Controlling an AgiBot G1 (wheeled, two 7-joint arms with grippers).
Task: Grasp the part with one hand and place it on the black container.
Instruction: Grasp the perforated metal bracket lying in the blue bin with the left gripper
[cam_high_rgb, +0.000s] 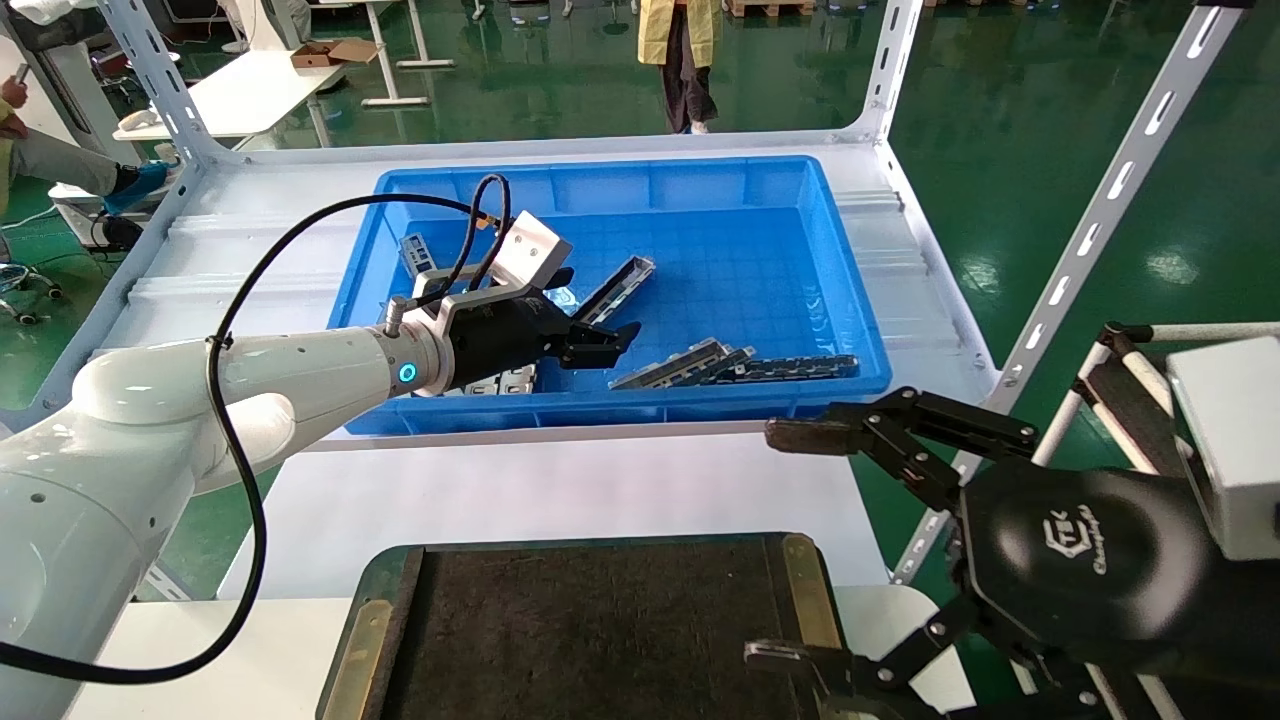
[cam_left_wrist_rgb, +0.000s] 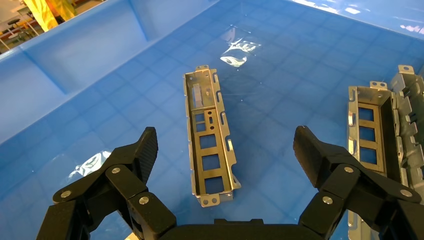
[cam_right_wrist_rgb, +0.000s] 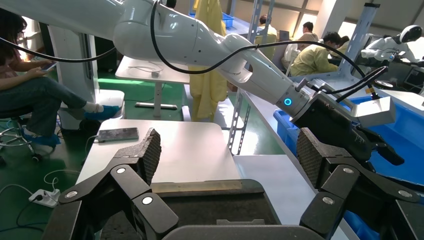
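The part (cam_high_rgb: 617, 290), a narrow grey metal channel with slotted sides, lies on the floor of the blue bin. In the left wrist view it (cam_left_wrist_rgb: 209, 135) lies lengthwise between the spread fingers, nearer one finger, not touched. My left gripper (cam_high_rgb: 597, 310) (cam_left_wrist_rgb: 225, 137) hovers over it, open and empty. The black container (cam_high_rgb: 600, 630), a shallow felt-lined tray with brass side strips, sits at the near table edge and has nothing on it; it also shows in the right wrist view (cam_right_wrist_rgb: 200, 207). My right gripper (cam_high_rgb: 780, 545) (cam_right_wrist_rgb: 228, 140) is open and empty beside the tray's right end.
The blue bin (cam_high_rgb: 860, 300) sits on a white shelf top and holds more channel parts (cam_high_rgb: 690, 362) (cam_left_wrist_rgb: 372, 132) and flat plates (cam_high_rgb: 500, 380). Slotted shelf posts (cam_high_rgb: 1100, 210) rise at the right. A white table lies between bin and tray.
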